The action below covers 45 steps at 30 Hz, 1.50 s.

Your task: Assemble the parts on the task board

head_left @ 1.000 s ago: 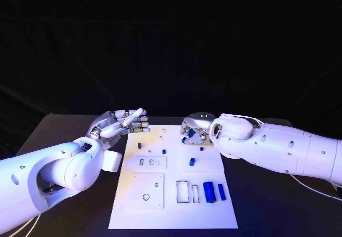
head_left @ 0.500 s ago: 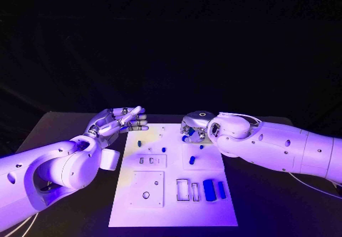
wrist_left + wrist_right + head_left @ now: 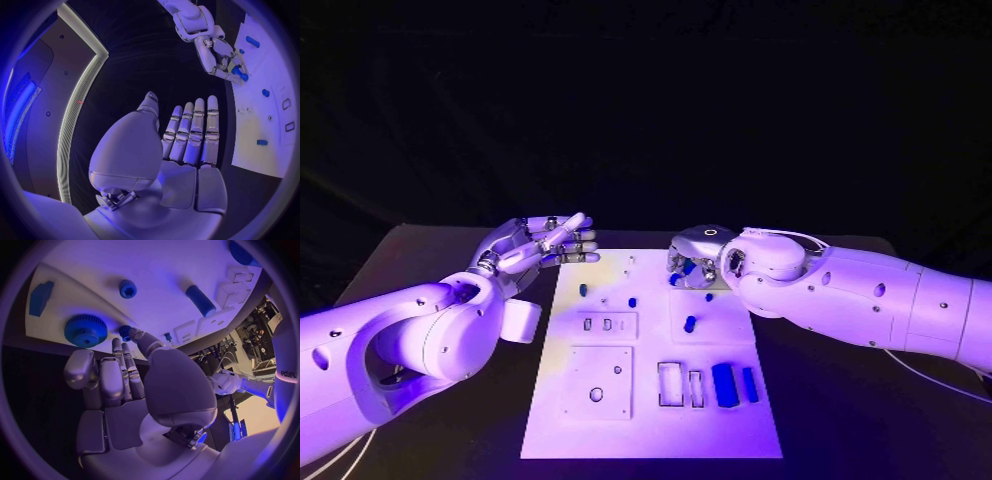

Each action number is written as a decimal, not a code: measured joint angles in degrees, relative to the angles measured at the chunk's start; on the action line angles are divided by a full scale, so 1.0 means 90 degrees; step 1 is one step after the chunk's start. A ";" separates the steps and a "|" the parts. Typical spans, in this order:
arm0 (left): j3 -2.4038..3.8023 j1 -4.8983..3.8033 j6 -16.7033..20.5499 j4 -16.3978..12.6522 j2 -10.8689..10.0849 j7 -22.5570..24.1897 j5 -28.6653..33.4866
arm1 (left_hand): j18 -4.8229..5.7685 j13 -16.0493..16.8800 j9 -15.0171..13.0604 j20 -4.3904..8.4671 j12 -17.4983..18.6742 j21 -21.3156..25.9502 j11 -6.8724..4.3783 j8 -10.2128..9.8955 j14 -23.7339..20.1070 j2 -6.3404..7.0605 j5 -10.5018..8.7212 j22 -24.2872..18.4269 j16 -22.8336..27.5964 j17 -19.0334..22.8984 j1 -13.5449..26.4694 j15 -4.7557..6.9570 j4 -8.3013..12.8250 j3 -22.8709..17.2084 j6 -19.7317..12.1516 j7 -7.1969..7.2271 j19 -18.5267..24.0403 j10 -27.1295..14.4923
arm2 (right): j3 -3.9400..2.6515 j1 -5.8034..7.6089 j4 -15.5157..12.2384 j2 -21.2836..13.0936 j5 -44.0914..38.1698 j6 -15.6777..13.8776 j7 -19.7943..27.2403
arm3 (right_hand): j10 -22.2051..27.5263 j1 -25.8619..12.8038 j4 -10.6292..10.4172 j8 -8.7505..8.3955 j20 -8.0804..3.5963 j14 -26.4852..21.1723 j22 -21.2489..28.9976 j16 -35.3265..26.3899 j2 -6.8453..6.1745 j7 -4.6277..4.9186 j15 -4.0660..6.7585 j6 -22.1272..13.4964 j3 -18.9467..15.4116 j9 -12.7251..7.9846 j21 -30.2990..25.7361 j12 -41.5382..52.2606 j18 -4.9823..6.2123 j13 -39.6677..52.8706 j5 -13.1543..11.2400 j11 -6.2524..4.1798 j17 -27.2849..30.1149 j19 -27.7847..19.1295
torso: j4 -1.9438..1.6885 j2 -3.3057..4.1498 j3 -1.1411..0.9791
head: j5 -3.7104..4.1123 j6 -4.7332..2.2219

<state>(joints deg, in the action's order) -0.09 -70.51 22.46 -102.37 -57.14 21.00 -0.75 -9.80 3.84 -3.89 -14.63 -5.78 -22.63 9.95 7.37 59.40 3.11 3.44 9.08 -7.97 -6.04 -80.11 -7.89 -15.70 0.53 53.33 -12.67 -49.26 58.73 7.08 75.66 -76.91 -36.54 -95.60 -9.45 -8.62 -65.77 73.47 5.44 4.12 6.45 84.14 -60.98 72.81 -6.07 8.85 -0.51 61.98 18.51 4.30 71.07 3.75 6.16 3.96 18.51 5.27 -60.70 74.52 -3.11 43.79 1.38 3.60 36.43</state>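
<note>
Board (image 3: 651, 430), white and rectangular, is lying in the middle of the dark counter (image 3: 848, 420) between two white arms. The right hand (image 3: 694, 262) is hanging low over the board's far right corner, fingers pointing down at it. In the right wrist view, a blue gear (image 3: 85, 330) is lying at the board's edge just beside the fingers (image 3: 119, 371), and a small blue peg (image 3: 125, 331) is sitting right at the fingertips; whether the hand is pinching that peg or only touching it cannot be told. A blue knob (image 3: 128, 288) and a blue cylinder (image 3: 200, 300) are lying further out on the board, apart from the hand.

The left hand (image 3: 540, 249) is hovering off the board's far left corner, above the counter, holding nothing, its fingers straight and side by side with the thumb apart. It is well apart from every part.

Near the board's front right, a large blue bar (image 3: 724, 385) and a thinner blue bar (image 3: 749, 384) are lying side by side next to empty slots. Smaller blue parts in the board's middle are too small to make out. The right hand is hiding the board surface beneath it in the head view.
</note>
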 measured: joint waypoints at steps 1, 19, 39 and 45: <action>0.0000 -0.0002 0.0000 -0.0001 -0.0003 0.0000 0.0000 | 0.0000 0.0000 0.0000 0.0000 0.0000 0.0000 0.0000 -0.0012 0.0000 0.0000 0.0000 0.0000 0.0000 0.0000 0.0000 0.0000 -0.0008 0.0008 0.0000 0.0000 0.0000 0.0000 | 0.0001 -0.0001 0.0002 0.0002 -0.0001 0.0006 -0.0001 | 0.0000 0.0000 0.0000 0.0000 0.0000 0.0000 0.0000 0.0000 0.0000 0.0000 0.0000 0.0000 0.0000 0.0000 0.0000 0.0000 0.0000 0.0000 0.0000 0.0000 0.0000 0.0000 | -0.0001 0.0001 0.0000 | 0.0000 0.0003; 0.0000 -0.0039 0.0001 0.0006 -0.0059 -0.0004 0.0011 | 0.0000 0.0000 0.0000 0.0000 0.0031 0.0000 0.0000 -0.0011 0.0000 -0.0053 0.0000 -0.0006 0.0026 0.0001 -0.0001 0.0000 -0.0008 0.0007 0.0000 0.0000 0.0000 0.0000 | -0.0005 -0.0060 0.0034 0.0034 -0.0007 -0.0010 0.0015 | -0.0413 0.0079 -0.0061 0.0128 -0.0069 -0.0022 -0.0723 0.0277 0.0080 -0.0129 0.0073 0.0429 0.0380 0.0078 0.0518 0.0081 -0.0101 0.0011 -0.0211 -0.0115 -0.0233 0.0297 | -0.0012 0.0018 0.0008 | 0.0022 0.0063; 0.0000 -0.0048 0.0000 0.0070 -0.0050 -0.0018 0.0047 | 0.0000 0.0000 -0.0001 0.0000 0.0074 0.0000 0.0023 -0.0036 0.0000 -0.0111 0.0000 -0.0011 0.0050 -0.0006 -0.0059 0.0000 -0.0008 0.0007 0.0023 -0.0023 0.0000 0.0023 | -0.0030 -0.0039 -0.0014 0.0142 -0.0037 -0.0761 -0.0050 | -0.0479 0.0167 -0.0034 0.0105 -0.0082 -0.0024 -0.1058 0.0314 0.0117 -0.0117 0.0071 0.0505 0.0634 0.0139 0.0718 0.0023 -0.0101 0.0016 -0.0269 -0.0134 -0.0224 0.0355 | -0.0012 0.0019 0.0020 | 0.0018 -0.0011; 0.0000 -0.0048 0.0000 0.0069 -0.0031 -0.0025 0.0050 | 0.0000 0.0000 -0.0001 0.0000 0.0074 0.0000 0.0023 -0.0035 0.0000 -0.0111 0.0000 -0.0015 0.0050 -0.0005 -0.0059 0.0000 0.0010 0.0025 0.0023 -0.0023 0.0000 0.0023 | -0.0035 -0.0022 0.0173 0.0368 -0.0100 -0.1095 -0.0165 | -0.0484 0.0132 -0.0036 0.0104 -0.0069 -0.0024 -0.1113 0.0321 0.0082 -0.0117 0.0071 0.0504 0.0668 0.0150 0.0745 0.0023 -0.0101 0.0011 -0.0268 -0.0129 -0.0224 0.0388 | -0.0012 0.0019 0.0024 | 0.0057 -0.0017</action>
<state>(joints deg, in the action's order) -0.09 -70.94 22.46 -101.74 -57.41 20.78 -0.30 -9.80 3.84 -3.90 -14.63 -5.11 -22.63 10.16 7.05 59.40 2.11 3.44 8.95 -7.52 -6.08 -80.64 -7.89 -15.61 0.76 53.53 -12.87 -49.26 58.94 6.76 75.46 -75.36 -33.23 -96.50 -19.30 -10.11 -70.13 74.66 5.12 5.05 5.83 83.92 -70.99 75.70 -5.33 7.80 0.13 66.52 24.52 5.65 77.78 3.96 5.25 4.06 16.10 4.11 -62.72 78.01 -3.22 43.96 1.60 4.12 36.28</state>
